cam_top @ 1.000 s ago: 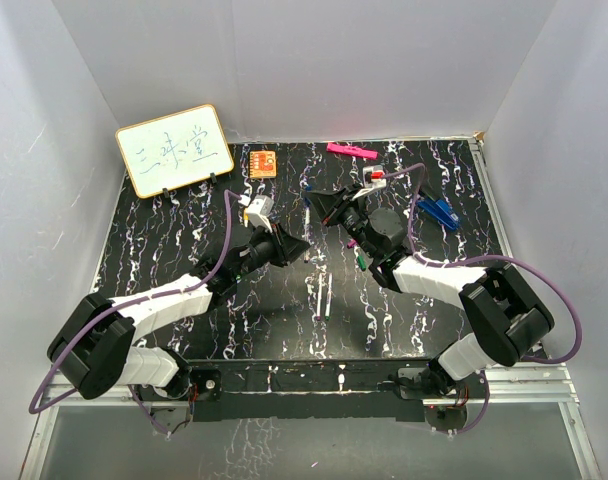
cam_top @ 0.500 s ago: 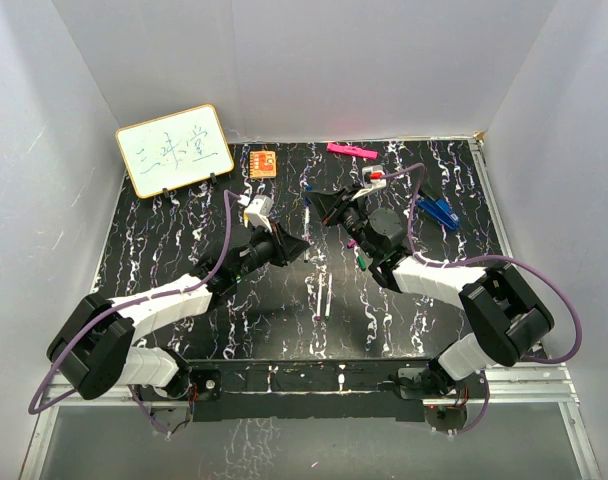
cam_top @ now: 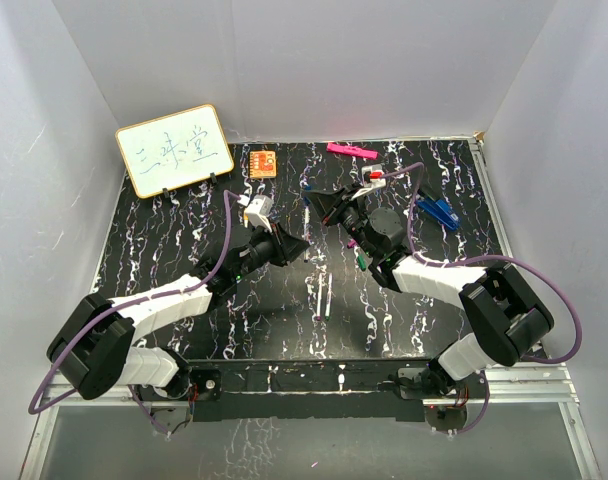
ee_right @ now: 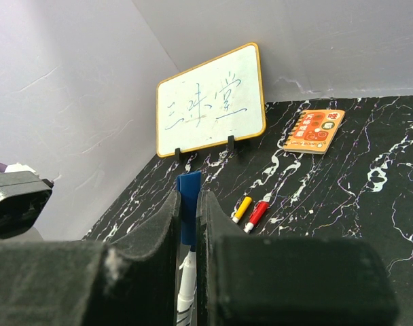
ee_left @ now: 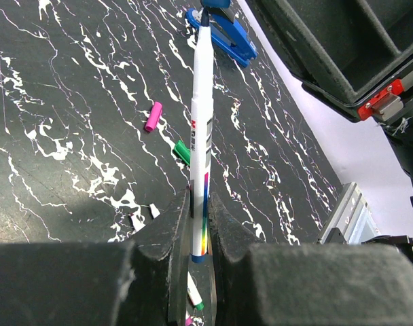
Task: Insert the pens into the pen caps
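Note:
My left gripper (ee_left: 198, 204) (cam_top: 296, 243) is shut on a white pen (ee_left: 200, 115) (cam_top: 307, 215) near its blue tail end. The pen points at my right gripper (ee_right: 188, 197) (cam_top: 320, 205), which is shut on the blue pen cap (ee_right: 189, 204). In the right wrist view the pen's tip (ee_right: 188, 272) meets the cap's open end between the fingers; how deep it sits is hidden. On the table lie a yellow cap (ee_right: 242, 207), a red cap (ee_right: 258, 214), a magenta cap (ee_left: 153, 116) (cam_top: 352, 243) and a green cap (ee_left: 183, 151) (cam_top: 361, 262). More white pens (cam_top: 324, 290) lie at mid-table.
A whiteboard (cam_top: 174, 150) stands at the back left beside an orange notebook (cam_top: 263, 162). A pink marker (cam_top: 350, 150) lies by the back wall. A blue clip (cam_top: 439, 212) lies to the right. Grey walls close in three sides of the table.
Almost nothing. Both grippers keep their grips, and the pen has shifted very slightly between them.

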